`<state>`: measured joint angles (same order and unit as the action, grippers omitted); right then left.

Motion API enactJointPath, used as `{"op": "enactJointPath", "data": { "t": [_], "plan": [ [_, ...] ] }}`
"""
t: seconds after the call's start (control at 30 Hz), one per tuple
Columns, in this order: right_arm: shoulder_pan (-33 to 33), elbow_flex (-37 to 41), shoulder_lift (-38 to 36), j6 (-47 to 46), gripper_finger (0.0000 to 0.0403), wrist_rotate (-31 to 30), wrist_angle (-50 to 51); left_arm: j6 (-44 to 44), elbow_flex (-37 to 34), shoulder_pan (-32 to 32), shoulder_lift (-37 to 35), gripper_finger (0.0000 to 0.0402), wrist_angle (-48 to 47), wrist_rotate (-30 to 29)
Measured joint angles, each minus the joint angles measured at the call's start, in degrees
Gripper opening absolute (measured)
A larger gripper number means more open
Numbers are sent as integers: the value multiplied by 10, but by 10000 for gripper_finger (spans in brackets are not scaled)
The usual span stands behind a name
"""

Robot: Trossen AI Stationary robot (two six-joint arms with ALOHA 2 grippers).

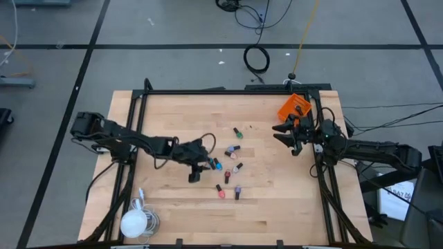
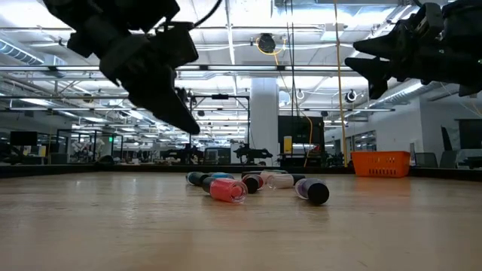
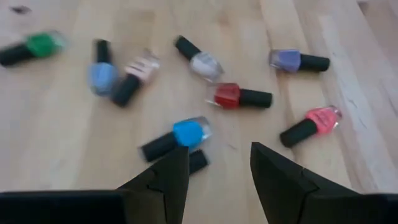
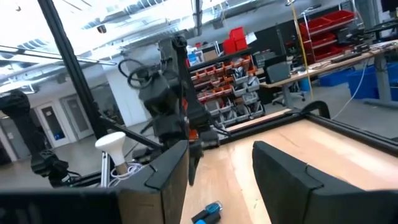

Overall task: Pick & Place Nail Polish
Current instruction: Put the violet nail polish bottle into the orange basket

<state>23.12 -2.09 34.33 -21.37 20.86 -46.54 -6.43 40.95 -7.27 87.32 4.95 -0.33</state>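
Observation:
Several tiny nail polish bottles (image 1: 228, 166) with dark caps lie on their sides in the middle of the wooden table. In the left wrist view I see a teal one (image 3: 177, 135), a red one (image 3: 239, 96), a coral one (image 3: 311, 124), a purple one (image 3: 298, 60) and a green one (image 3: 34, 46). My left gripper (image 1: 202, 169) is open and empty, above the table just left of the cluster, its fingers (image 3: 161, 180) pointing at the teal bottle. My right gripper (image 1: 280, 135) is open and empty, raised beside the orange bin (image 1: 294, 107) at the far right.
A white bulb-shaped object with a coiled cable (image 1: 135, 221) lies at the near left corner. Black frame rails (image 1: 228, 90) run along the table's far, left and right sides. Bare wood lies between the bottles and the bin.

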Motion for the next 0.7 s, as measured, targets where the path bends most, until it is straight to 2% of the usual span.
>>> {"op": "enactJointPath", "data": {
  "t": [0.3, 0.53, 0.7],
  "plan": [
    [-4, 0, 0, -4, 164, 0, -2, -27, 0, -15, 99, 166, 120, -12],
    [-4, 0, 0, -19, 164, 0, -4, -82, 0, -15, 150, 166, 115, -11],
    [-4, 0, 0, -19, 164, 0, -4, -104, 1, -15, 144, 166, 101, 37]
  ]
}}
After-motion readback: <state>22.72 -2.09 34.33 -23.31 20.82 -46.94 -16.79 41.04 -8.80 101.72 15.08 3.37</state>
